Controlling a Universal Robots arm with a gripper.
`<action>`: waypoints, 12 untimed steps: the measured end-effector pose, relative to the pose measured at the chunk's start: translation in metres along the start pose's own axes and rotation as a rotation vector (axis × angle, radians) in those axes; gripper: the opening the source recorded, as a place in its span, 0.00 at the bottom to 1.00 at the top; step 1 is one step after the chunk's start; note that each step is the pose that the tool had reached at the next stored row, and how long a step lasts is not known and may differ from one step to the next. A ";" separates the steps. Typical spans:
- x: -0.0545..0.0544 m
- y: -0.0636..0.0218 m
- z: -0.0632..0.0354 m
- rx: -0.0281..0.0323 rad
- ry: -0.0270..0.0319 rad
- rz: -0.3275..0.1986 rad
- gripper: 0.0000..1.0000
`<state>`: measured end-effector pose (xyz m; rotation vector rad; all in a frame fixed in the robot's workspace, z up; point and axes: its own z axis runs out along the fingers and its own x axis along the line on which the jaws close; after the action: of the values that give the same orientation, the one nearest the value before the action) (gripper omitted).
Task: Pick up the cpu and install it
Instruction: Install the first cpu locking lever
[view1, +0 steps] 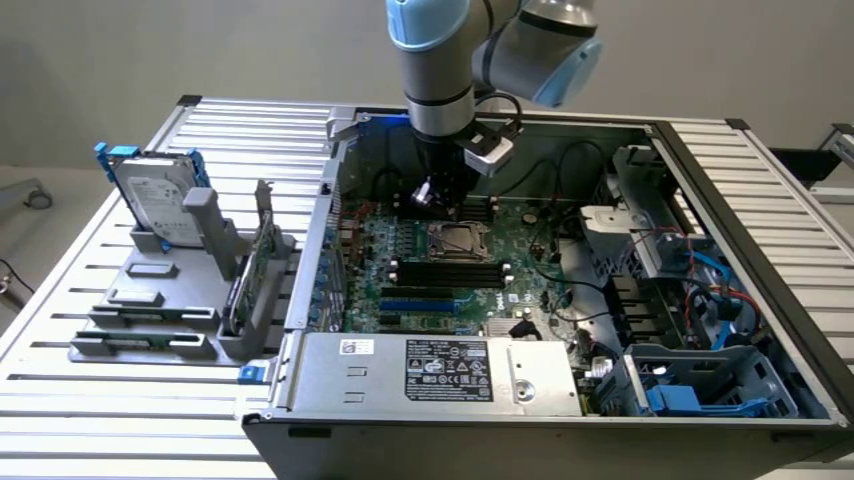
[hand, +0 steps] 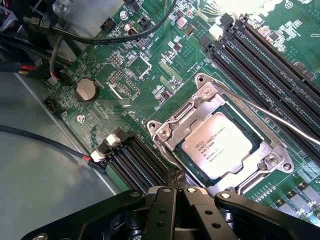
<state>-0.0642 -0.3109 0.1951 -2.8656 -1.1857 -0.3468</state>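
cpu (hand: 216, 145) in socket (hand: 171, 132), closed pincer (hand: 176, 176) just beside, seemingly apart

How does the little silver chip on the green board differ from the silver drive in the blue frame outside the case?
Pose: the cpu lies flat in a metal socket frame on the motherboard; the hard drive stands on edge in a grey rack. Size: the hard drive is much larger than the cpu. Edging: the hard drive has blue rails; the cpu has none. Both show silver-grey metal faces.
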 end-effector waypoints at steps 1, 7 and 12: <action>0.000 0.0005 0.0001 -0.0002 -0.0003 0.000 0.11; 0.003 0.0027 0.0008 -0.0020 -0.0015 0.003 0.11; 0.003 0.0032 0.0009 -0.0035 -0.0025 0.006 0.11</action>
<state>-0.0597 -0.3109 0.1951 -2.8728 -1.1780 -0.3455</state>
